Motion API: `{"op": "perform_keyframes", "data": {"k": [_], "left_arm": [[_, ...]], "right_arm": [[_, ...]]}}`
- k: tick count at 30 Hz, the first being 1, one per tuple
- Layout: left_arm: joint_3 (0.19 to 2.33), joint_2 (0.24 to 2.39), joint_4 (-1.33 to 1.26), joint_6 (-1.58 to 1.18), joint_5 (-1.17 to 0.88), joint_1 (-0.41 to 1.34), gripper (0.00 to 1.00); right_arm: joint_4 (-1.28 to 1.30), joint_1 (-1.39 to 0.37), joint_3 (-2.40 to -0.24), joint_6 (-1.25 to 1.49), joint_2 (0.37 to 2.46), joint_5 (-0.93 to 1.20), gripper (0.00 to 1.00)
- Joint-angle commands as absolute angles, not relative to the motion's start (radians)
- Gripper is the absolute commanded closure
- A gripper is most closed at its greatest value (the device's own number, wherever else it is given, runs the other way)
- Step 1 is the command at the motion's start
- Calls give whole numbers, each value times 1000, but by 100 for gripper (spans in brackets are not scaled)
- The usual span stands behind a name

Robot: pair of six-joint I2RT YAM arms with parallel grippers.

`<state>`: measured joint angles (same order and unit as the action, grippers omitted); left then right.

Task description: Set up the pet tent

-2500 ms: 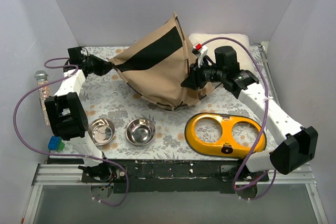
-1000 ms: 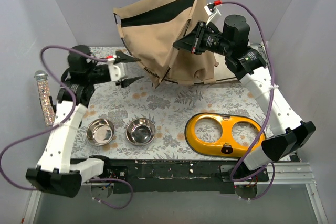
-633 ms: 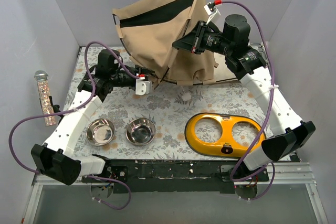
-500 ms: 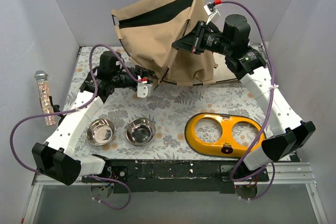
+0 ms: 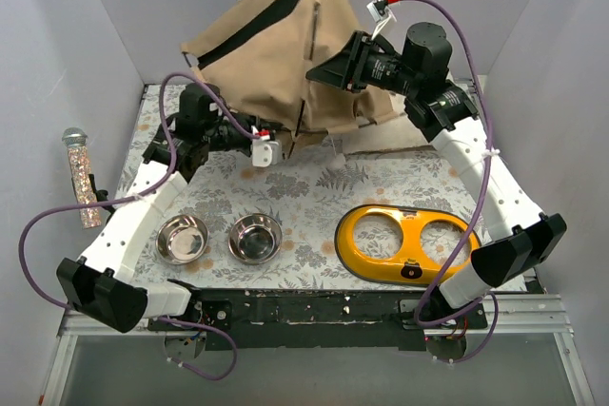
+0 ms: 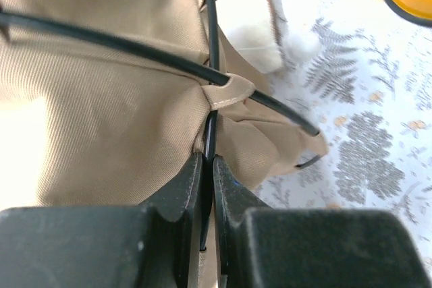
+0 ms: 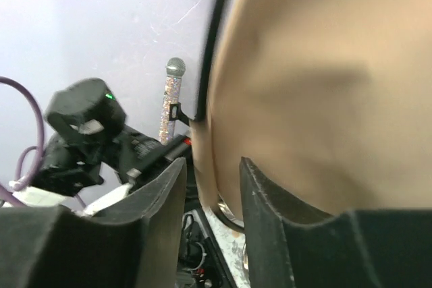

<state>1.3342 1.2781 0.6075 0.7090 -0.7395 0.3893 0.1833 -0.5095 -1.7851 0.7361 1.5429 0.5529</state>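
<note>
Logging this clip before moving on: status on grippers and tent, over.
Left gripper shut on black rod of pet tent. Right gripper opening at its fabric edge; tent held up, tilted. Steel bowls and yellow stand nearer, apart from it.

Tbl top (image 5: 314, 187) w/ pale grey floral cloth, soft even light. Plain lilac-grey walls box it in: back wall (image 5: 143, 7) at 12, left wall (image 5: 48, 64) at 9, right wall (image 5: 561, 64) at 3. Alu frame rail (image 5: 314, 332) at 6; grey floor (image 5: 304, 377) beyond it.
</note>
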Motion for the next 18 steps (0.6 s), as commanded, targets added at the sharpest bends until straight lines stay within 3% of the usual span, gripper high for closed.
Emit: {"op": "perform_keyframes", "data": {"k": [1,6,13,16,18], "left_arm": [[1505,1259,626,546,-810,358,100],[1747,1362,763,385,-896,296,100],[2075,1549,989,199,-1061,181,100],[2048,1566,991,238,-1109,127,100],[1930,1528,854,197,-1127,103,100]], "right_arm": [[123,-488,-1836,664,1543,574,48],[106,-413,-1853,601,1549,620,29],[-29,-330,-1778,476,1499,739,21],[33,-327,-1753,336,1479,750,21],[75,-322,-1732,249,1467,764,21]]}}
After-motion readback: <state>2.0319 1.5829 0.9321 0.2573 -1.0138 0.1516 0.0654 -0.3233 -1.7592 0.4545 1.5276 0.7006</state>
